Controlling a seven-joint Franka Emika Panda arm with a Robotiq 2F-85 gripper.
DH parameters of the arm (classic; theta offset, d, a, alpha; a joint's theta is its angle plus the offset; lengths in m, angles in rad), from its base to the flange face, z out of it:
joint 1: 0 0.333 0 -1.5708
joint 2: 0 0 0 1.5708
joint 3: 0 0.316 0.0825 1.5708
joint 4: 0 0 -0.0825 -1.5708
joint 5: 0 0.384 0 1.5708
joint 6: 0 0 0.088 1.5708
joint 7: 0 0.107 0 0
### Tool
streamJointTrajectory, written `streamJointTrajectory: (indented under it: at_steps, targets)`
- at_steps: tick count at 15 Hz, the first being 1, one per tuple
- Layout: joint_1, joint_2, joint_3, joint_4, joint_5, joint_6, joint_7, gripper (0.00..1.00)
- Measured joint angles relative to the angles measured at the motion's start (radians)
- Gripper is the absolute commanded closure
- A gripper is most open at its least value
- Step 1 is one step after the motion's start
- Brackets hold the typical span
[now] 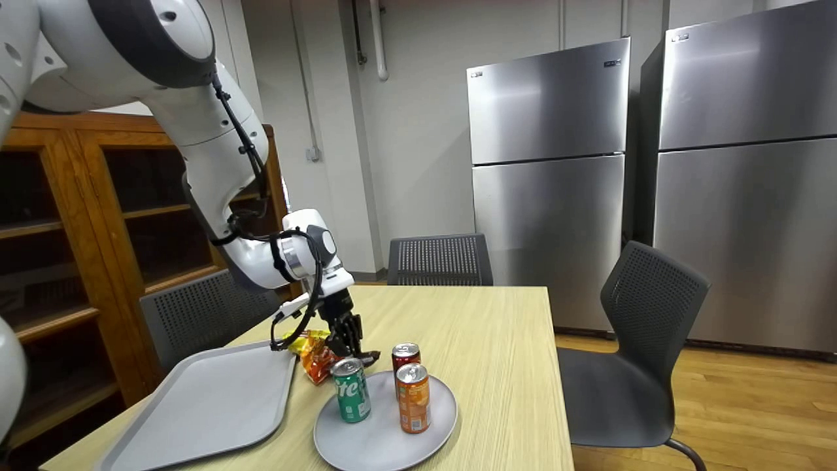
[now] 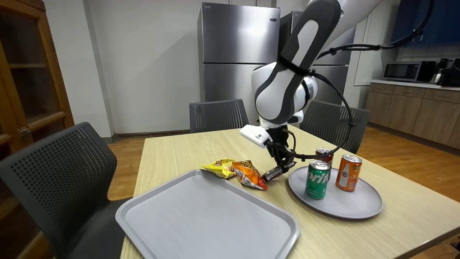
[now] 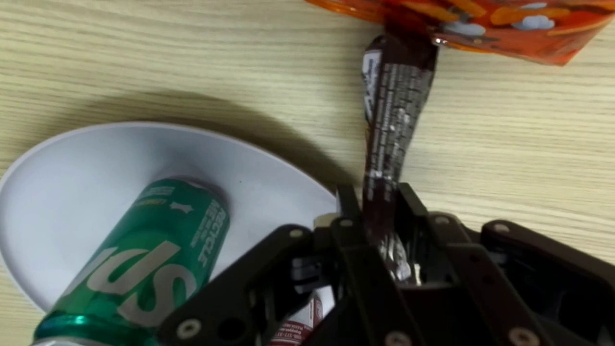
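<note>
Jaws of the gripper (image 3: 379, 194) are grasping a glossy, crinkled bar (image 3: 396, 115), partly hiding its near end. Its far end is pointing at an orange bag (image 3: 485, 24), cropped in the wrist view; a green can (image 3: 144, 259) is obscuring part of the smooth, round plate (image 3: 269, 192).

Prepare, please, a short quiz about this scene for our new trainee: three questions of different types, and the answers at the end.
1. Which thing is between the jaws of the end effector?
2. Complete the sentence: the green can stands on the ...
3. True or false: the orange bag lies nearer to the end effector than the yellow bag does.

Key
1: a dark wrapped bar.
2: round plate.
3: true.
</note>
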Motion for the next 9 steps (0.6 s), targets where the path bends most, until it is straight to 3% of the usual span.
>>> streamJointTrajectory:
  at_steps: [6, 9]
  targets:
    - [0.023, -0.008, 0.000, 0.012, 0.000, 0.000, 0.000, 0.00]
    - [0.034, -0.029, 0.004, 0.010, 0.000, -0.001, 0.000, 0.00]
